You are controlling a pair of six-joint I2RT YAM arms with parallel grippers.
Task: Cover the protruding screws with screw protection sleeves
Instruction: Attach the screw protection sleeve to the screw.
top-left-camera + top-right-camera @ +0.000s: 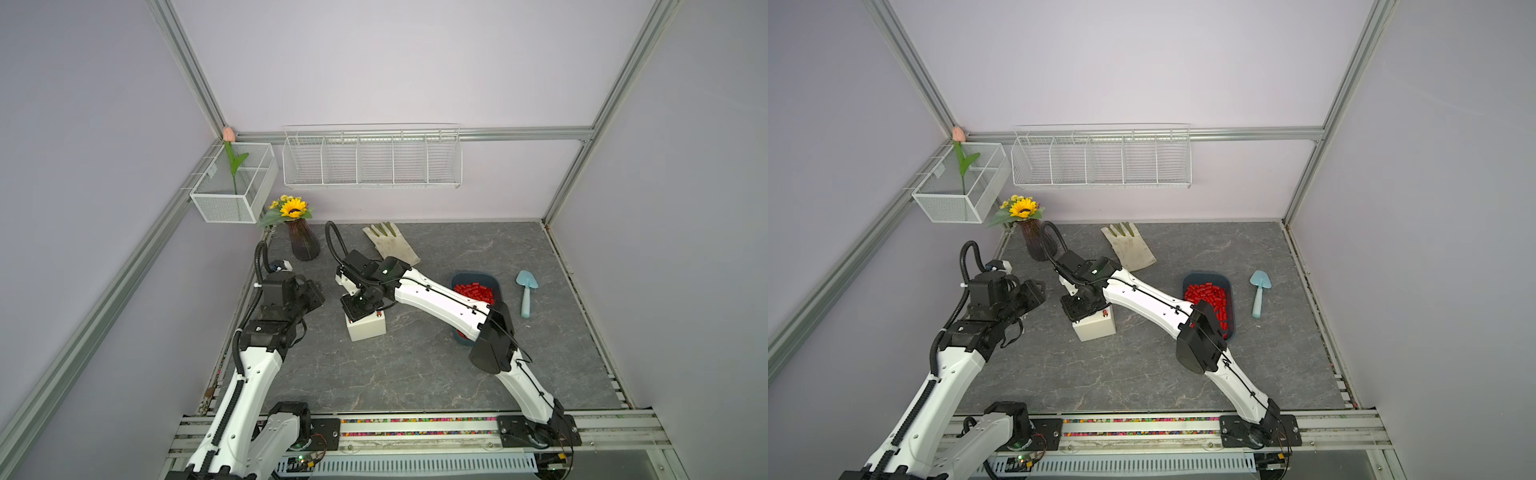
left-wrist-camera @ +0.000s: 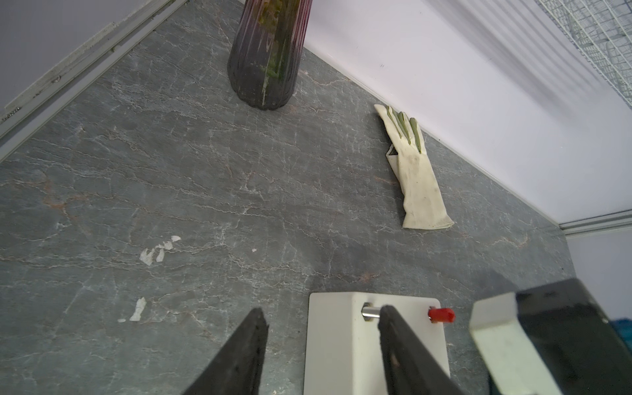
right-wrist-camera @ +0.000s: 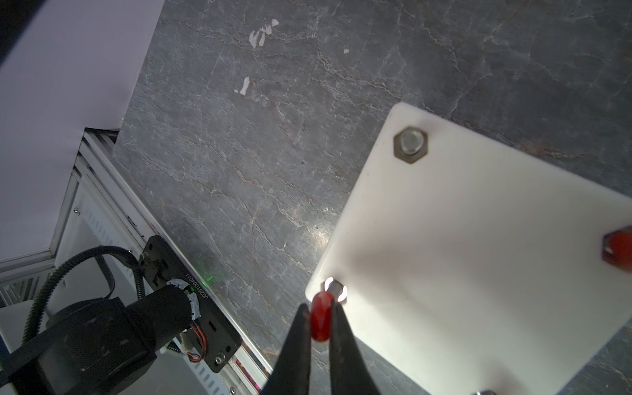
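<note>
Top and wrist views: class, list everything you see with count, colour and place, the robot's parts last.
table: one, grey marble
white box: one, cream, mid-table
screws: four, silver, box-top corners; two capped red
held sleeve: one, red, in the right gripper, by a bare screw
loose sleeves: many, red, in the tray
tray: one, dark blue, right of the box
trowel: one, pale blue, right of the tray
glove: one, cream and green, at the table's back
vase: one, dark purple, back left, holding a sunflower
wire baskets: two, white, hung above the table's back; one holds a pink tulip
left gripper: one, black, open, empty, left of the box
right gripper: one, black, shut on the held sleeve
</note>
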